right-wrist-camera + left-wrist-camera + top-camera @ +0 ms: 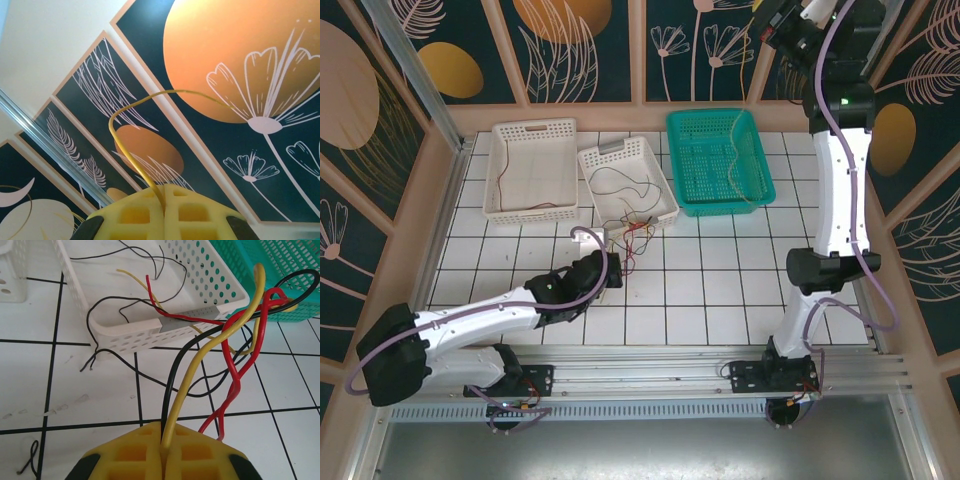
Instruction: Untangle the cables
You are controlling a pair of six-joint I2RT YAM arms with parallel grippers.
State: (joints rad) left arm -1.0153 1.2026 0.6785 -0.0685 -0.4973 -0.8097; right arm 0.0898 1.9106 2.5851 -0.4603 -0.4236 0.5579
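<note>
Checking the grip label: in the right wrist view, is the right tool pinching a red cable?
No, the right tool is shut on a single yellow cable that arcs upward from it.

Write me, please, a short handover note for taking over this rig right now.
Left gripper: shut on the tangled cables by the small white basket's near rim.
Right gripper: raised high, shut on one yellow cable that trails down into the teal basket.
Done: that yellow cable looks free of the tangle.
Left: separate the red, black and yellow cables.
</note>
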